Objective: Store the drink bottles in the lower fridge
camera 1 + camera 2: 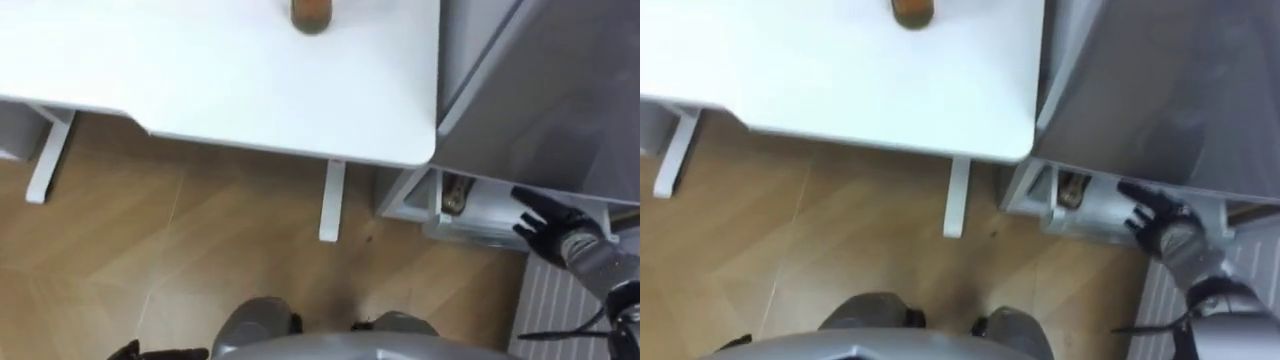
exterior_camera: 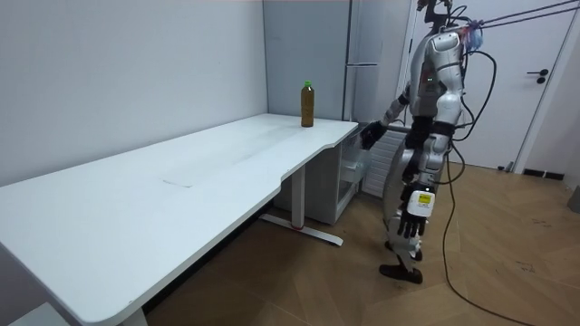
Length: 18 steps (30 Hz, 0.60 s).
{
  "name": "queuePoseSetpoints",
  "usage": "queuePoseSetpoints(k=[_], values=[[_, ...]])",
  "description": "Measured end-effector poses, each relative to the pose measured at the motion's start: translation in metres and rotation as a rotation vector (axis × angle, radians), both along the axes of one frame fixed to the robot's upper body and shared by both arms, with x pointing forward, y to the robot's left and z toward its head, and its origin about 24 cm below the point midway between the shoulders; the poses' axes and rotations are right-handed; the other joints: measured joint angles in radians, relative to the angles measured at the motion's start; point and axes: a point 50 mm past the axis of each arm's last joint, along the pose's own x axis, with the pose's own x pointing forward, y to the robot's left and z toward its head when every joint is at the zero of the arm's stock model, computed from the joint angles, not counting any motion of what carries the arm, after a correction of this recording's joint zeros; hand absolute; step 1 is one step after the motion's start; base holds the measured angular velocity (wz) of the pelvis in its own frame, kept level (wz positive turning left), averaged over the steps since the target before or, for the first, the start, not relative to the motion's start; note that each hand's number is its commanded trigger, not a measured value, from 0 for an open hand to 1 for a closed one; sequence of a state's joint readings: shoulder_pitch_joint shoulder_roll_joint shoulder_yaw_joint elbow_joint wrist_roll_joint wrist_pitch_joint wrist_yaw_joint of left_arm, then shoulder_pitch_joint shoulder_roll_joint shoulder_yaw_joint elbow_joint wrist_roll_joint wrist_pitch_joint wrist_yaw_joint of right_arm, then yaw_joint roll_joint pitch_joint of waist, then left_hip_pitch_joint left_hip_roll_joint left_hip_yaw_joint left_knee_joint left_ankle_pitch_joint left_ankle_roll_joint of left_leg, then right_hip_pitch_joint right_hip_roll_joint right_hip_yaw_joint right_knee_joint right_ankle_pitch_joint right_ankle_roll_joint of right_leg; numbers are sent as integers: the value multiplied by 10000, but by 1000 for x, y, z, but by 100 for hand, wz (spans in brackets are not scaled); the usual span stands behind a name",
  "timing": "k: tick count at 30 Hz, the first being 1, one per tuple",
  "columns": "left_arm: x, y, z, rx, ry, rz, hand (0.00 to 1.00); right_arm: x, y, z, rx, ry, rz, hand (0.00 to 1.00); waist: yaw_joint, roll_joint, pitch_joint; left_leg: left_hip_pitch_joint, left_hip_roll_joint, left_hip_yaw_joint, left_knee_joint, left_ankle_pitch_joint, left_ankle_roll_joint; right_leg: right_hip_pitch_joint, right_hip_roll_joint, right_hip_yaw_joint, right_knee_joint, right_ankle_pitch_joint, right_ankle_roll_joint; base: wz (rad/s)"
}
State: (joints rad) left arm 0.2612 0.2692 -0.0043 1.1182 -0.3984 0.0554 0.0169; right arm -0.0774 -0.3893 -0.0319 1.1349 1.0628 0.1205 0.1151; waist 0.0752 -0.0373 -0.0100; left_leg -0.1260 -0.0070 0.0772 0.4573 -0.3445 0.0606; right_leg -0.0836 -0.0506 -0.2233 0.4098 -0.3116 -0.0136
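A brown drink bottle point(image 1: 311, 14) with a green cap stands upright on the white table point(image 1: 200, 80), near its far edge; it is also seen in the room view point(image 2: 307, 104). The lower fridge compartment point(image 1: 470, 205) stands open at my right, and a brownish drink point(image 1: 454, 194) sits inside it. My right hand point(image 1: 545, 232) hovers open with fingers spread over the right part of that opening, holding nothing. My left hand point(image 2: 412, 217) hangs relaxed and open by my side. I stand at the table's end beside the tall grey fridge point(image 2: 362, 54).
The fridge's grey upper door point(image 1: 560, 90) overhangs the open compartment. A white table leg point(image 1: 331, 200) stands close to the fridge's left edge. Wooden floor point(image 1: 180, 260) lies between me and the table. A white room door point(image 2: 544, 81) is behind me.
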Motion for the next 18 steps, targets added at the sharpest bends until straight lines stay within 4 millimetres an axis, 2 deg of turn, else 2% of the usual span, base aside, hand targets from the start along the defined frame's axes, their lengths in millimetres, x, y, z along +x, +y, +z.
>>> queuePoseSetpoints(k=[2,5,6,7,10,12,14,18], values=[[-11,-7,-2,-73,171,275,0,-24,13,-13,477,282,-82,0,-191,26,-6,600,-4,9,-438,18,33,664,72,-4,-455,176,82,-2],[-15,-14,-4,-211,269,377,0,-51,26,-26,746,816,-247,0,-200,108,6,885,4,52,-689,72,67,1052,177,31,-868,379,127,-5],[-15,-15,-4,-236,269,383,0,-55,28,-27,746,942,-187,0,-193,134,14,917,5,74,-709,77,72,1080,178,47,-923,407,126,-9],[-15,-17,-5,-271,260,393,0,-61,32,-31,738,1182,-130,0,-204,208,70,1026,8,108,-806,118,80,1190,180,77,-1058,486,138,-9],[-12,-20,-5,-245,78,465,0,-78,34,-36,375,1950,467,0,-250,307,137,1123,-36,111,-937,153,132,1264,177,55,-1181,546,180,-1],[-12,-19,-5,-163,47,501,0,-85,39,-39,257,2333,783,0,-269,355,162,1252,-79,86,-1073,207,144,1385,169,24,-1210,558,200,2],[-10,-16,-4,138,-67,745,0,-93,49,-44,323,2933,1232,0,-275,310,166,1487,-144,17,-1373,342,121,1620,180,9,-1490,653,214,5],[-4,-21,-5,275,-307,1024,0,-105,54,-48,370,3550,1423,0,-331,264,169,1743,-221,-106,-1674,482,135,1917,183,-61,-1853,773,246,11]])
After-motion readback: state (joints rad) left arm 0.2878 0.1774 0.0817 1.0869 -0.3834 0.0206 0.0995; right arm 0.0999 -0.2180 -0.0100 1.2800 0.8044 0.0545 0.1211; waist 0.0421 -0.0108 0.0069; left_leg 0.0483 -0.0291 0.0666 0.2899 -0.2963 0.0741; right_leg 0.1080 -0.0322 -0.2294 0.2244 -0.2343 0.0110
